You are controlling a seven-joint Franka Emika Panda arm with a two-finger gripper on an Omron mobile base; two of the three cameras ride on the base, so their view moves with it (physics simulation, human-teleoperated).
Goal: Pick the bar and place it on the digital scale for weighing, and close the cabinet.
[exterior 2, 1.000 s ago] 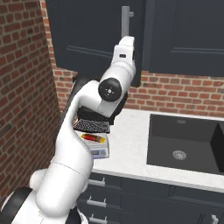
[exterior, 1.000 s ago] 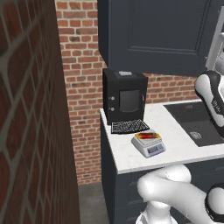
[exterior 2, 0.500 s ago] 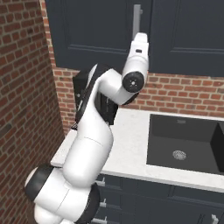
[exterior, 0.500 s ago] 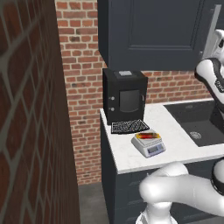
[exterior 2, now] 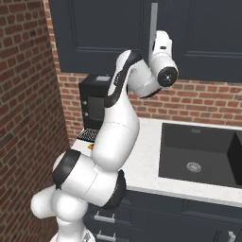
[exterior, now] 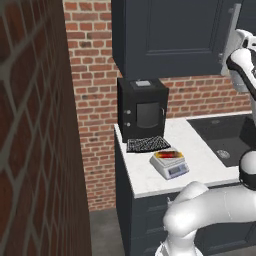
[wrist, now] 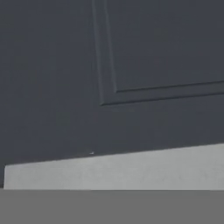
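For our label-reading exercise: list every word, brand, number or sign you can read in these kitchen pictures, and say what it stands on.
No text can be read.
The bar: yellow-orange marks on the red wrapper, too blurred to read.
The digital scale: nothing legible on the display strip.
The black box appliance: a pale patch on top, unreadable.
The cabinet: unmarked.

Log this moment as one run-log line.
bar: on digital scale | tool: raised at cabinet handle, nothing held | cabinet door: looks flush

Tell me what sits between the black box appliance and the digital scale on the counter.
A black mesh mat lies flat on the white counter between the black box appliance and the digital scale, seen in the left base view.
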